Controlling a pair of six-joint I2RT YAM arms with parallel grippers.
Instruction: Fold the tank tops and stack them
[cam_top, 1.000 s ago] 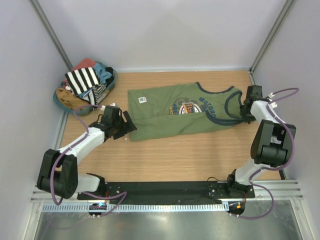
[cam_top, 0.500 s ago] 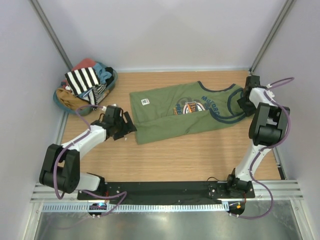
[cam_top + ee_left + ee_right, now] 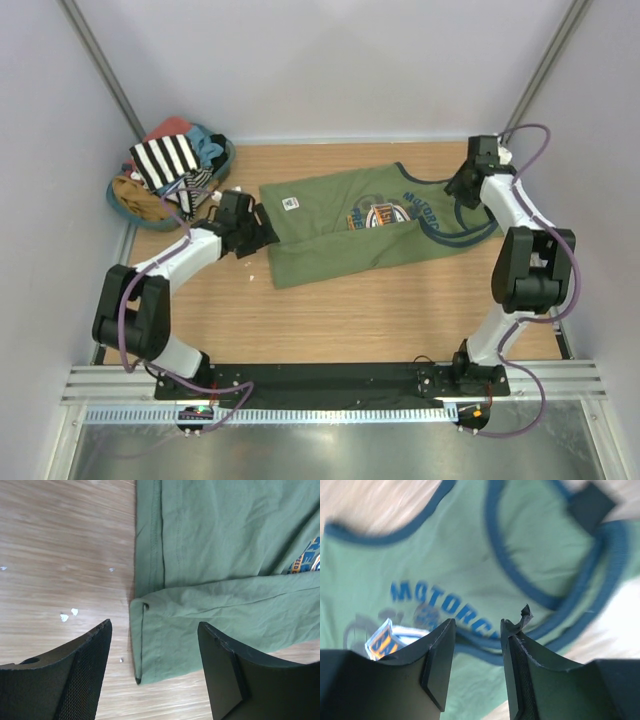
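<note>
Top view looks down; both wrist views closely share the olive top.

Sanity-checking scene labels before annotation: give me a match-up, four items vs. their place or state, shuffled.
1 olive tank top
2 striped tank top
3 left end effector
4 right end effector

A atop the pile in the basket
B open, over the folded hem corner
C laid out on the table
D over the blue-trimmed shoulder end

Pairs: 1-C, 2-A, 3-B, 4-D
</note>
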